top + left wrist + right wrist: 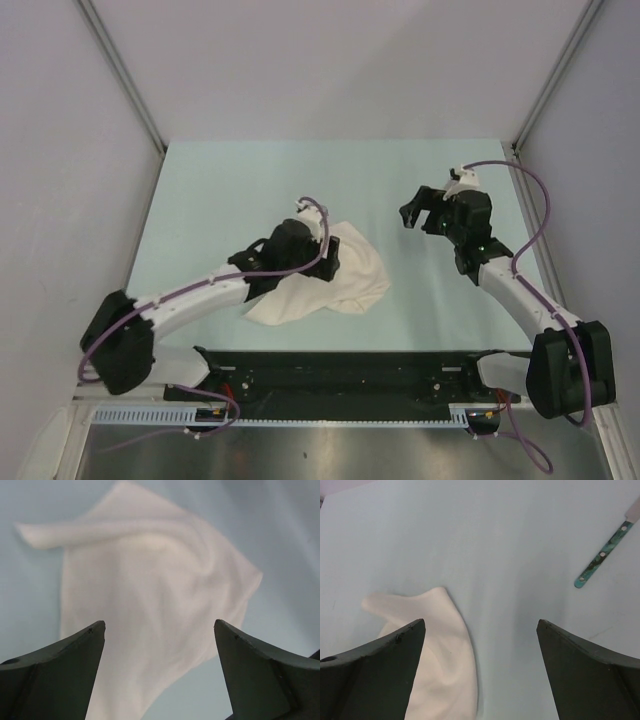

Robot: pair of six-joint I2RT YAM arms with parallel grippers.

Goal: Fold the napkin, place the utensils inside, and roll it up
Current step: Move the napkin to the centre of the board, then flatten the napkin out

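Seemingly soft and light, the crumpled cream cloth napkin [345, 275] lies beneath the left gripper [159, 622], whose jaws stand apart and empty; best pinched at a corner. Well apart, the slim teal-handled knife [602, 555] lies ahead of the right gripper [480, 621], likewise spread wide.

Pale green tabletop [230, 190], plain grey walls [330, 60], possibly aluminium corner posts [125, 75]

napkin [150, 605]: soft matt cloth | table [230, 190]: smooth matt | knife handle [602, 555]: mottled, metal rivets
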